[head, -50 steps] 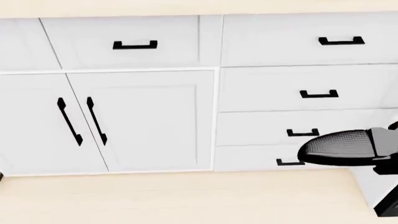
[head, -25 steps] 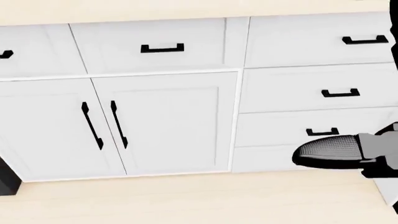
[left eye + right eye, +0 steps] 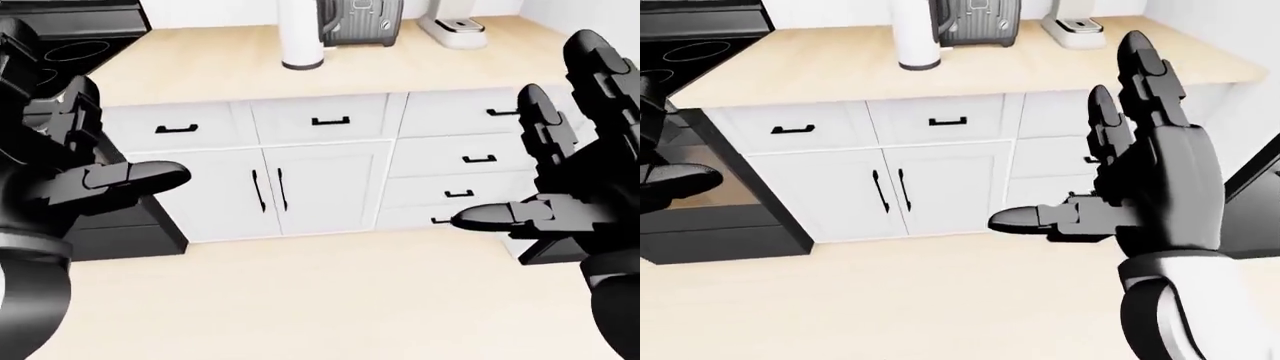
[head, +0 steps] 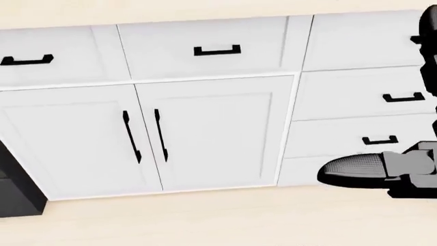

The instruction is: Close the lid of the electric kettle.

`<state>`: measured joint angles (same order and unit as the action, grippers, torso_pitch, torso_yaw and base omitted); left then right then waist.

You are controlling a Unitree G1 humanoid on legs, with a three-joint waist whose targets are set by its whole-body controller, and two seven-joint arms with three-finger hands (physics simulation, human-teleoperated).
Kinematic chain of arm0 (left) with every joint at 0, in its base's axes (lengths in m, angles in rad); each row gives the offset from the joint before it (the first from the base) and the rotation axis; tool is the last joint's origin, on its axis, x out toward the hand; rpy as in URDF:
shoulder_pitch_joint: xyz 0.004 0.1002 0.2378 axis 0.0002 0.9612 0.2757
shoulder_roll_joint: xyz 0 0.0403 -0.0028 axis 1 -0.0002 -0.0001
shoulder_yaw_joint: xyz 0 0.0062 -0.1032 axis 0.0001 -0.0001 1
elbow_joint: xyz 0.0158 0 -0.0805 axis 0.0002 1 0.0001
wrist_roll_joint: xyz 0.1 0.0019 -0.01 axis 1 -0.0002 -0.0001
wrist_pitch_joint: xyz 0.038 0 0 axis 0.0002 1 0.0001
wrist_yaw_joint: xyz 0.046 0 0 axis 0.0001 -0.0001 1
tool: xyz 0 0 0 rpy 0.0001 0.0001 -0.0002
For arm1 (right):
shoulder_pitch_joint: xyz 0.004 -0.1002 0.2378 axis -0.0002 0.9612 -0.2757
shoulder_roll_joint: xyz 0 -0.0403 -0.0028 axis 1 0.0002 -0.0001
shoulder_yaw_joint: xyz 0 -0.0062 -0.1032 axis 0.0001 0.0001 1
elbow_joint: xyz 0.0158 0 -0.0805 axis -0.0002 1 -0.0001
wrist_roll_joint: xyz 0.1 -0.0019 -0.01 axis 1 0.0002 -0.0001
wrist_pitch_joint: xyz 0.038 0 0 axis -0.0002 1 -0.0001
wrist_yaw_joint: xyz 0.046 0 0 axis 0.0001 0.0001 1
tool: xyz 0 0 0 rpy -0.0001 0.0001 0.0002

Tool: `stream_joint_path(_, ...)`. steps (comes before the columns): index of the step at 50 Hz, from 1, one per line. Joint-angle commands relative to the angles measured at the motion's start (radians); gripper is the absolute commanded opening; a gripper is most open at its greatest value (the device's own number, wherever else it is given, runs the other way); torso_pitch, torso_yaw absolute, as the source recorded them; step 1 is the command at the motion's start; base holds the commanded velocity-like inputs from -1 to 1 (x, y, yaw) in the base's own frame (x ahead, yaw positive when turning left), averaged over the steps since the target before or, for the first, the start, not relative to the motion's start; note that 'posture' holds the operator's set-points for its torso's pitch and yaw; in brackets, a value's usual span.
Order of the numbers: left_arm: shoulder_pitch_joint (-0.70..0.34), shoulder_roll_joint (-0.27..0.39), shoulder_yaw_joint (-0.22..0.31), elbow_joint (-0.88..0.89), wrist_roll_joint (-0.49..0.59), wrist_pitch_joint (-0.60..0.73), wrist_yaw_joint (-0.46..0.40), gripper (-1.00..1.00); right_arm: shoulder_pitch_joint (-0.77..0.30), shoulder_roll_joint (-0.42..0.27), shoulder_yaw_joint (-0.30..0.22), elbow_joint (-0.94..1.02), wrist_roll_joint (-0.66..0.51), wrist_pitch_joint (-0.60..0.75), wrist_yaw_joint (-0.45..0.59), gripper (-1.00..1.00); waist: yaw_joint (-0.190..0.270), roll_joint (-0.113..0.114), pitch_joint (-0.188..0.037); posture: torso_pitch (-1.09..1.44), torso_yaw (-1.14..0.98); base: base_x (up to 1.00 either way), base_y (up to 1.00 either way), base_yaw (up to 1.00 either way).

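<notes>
We could not pick out an electric kettle with any certainty: the counter point(image 3: 200, 67) carried a white cylinder point(image 3: 300, 37), a dark grey appliance point(image 3: 358, 21) just beside it and a pale device point(image 3: 455, 30) further right in the left-eye view, all cut by the top edge, and no lid showed. Our left hand point(image 3: 85, 176) and right hand point(image 3: 1140, 187) were both spread wide, fingers apart, holding nothing, raised well short of the counter. Over the last second the whole head view had slid: the double cabinet doors point(image 4: 147, 133) and the drawers point(image 4: 211, 48) had drifted rightward in the picture and a dark stove corner point(image 4: 17, 189) had come in at lower left, so we judged the camera had turned or stepped left, not the cabinets. For the task, that meant we were repositioning; the approach to the counter was not yet made
</notes>
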<state>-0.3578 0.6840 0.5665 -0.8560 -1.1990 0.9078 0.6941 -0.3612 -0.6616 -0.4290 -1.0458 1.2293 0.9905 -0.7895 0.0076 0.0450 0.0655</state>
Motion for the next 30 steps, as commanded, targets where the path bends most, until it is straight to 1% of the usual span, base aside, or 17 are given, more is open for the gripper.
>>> stream_joint_path(1,-0.02,0.014,0.014,-0.029,-0.004,-0.027,-0.002,1.0,-0.019,-0.009,-0.045,-0.001,-0.017,-0.021,-0.002,1.0,-0.004,-0.003,-0.01,0.0,0.0,0.0,0.0,0.0)
stream_joint_path(2,-0.019,0.013,0.013,-0.031,-0.004,-0.027,-0.001,1.0,-0.019,-0.011,-0.043,-0.001,-0.017,-0.019,-0.002,1.0,-0.006,-0.007,-0.009,0.0,0.0,0.0,0.0,0.0)
stream_joint_path(5,-0.019,0.015,0.017,-0.024,0.0,-0.029,-0.004,1.0,-0.017,-0.02,-0.025,-0.001,-0.031,-0.021,0.005,1.0,-0.012,-0.013,0.005,0.0,0.0,0.0,0.0,0.0)
stream_joint_path(7,-0.017,0.014,0.017,-0.027,0.0,-0.029,-0.005,1.0,-0.011,-0.019,-0.026,-0.001,-0.024,-0.019,0.006,1.0,-0.012,-0.019,0.012,0.0,0.0,0.0,0.0,0.0)
stream_joint_path(9,-0.013,0.008,0.012,-0.028,0.014,-0.031,-0.015,1.0,-0.013,-0.036,-0.015,-0.001,-0.027,-0.035,0.004,1.0,-0.009,-0.027,0.015,0.0,0.0,0.0,0.0,0.0)
stream_joint_path(11,-0.016,0.01,0.02,-0.026,0.006,-0.026,-0.01,1.0,-0.005,-0.042,-0.011,-0.001,-0.025,-0.045,0.008,1.0,-0.004,-0.037,0.014,0.0,0.0,0.0,0.0,0.0)
stream_joint_path(13,-0.015,0.011,0.019,-0.029,0.004,-0.027,-0.008,1.0,0.0,-0.047,-0.004,-0.001,-0.032,-0.047,0.011,1.0,0.003,-0.054,0.011,0.0,0.0,0.0,0.0,0.0)
stream_joint_path(15,-0.011,0.007,0.016,-0.03,0.011,-0.028,-0.011,1.0,0.012,-0.053,0.003,-0.001,-0.052,-0.061,0.024,1.0,0.012,-0.087,0.003,0.0,0.0,0.0,0.0,0.0)
stream_joint_path(16,-0.012,0.007,0.017,-0.031,0.01,-0.027,-0.01,1.0,0.015,-0.055,0.004,-0.001,-0.058,-0.063,0.027,1.0,0.015,-0.093,0.003,0.0,0.0,0.0,0.0,0.0)
stream_joint_path(17,-0.015,0.008,0.017,-0.03,0.003,-0.025,-0.007,1.0,0.009,-0.067,0.001,-0.001,-0.045,-0.075,0.019,1.0,0.012,-0.075,0.007,0.0,0.0,0.0,0.0,0.0)
stream_joint_path(19,-0.015,0.01,0.018,-0.027,0.003,-0.027,-0.009,1.0,0.008,-0.069,0.021,-0.001,-0.049,-0.084,0.019,1.0,0.011,-0.069,-0.005,0.0,0.0,0.0,0.0,0.0)
stream_joint_path(21,-0.015,0.01,0.018,-0.028,0.003,-0.027,-0.008,1.0,0.011,-0.067,0.023,-0.001,-0.055,-0.089,0.025,1.0,0.008,-0.061,-0.007,0.0,0.0,0.0,0.0,0.0)
stream_joint_path(23,-0.016,0.01,0.015,-0.027,0.004,-0.028,-0.008,1.0,0.003,-0.073,0.016,-0.001,-0.036,-0.082,0.017,1.0,0.005,-0.055,-0.009,0.0,0.0,0.0,0.0,0.0)
stream_joint_path(25,-0.016,0.01,0.014,-0.031,0.0,-0.026,-0.004,1.0,0.005,-0.075,0.014,-0.001,-0.042,-0.086,0.017,1.0,0.003,-0.05,-0.011,0.0,0.0,0.0,0.0,0.0)
stream_joint_path(26,-0.017,0.009,0.011,-0.031,0.001,-0.026,-0.004,1.0,0.005,-0.072,0.023,-0.001,-0.051,-0.08,0.021,1.0,0.002,-0.049,-0.011,0.0,0.0,0.0,0.0,0.0)
stream_joint_path(30,-0.021,0.009,0.009,-0.028,0.002,-0.027,-0.004,1.0,0.005,-0.053,0.019,-0.001,-0.061,-0.061,0.023,1.0,-0.001,-0.046,-0.014,0.0,0.0,0.0,0.0,0.0)
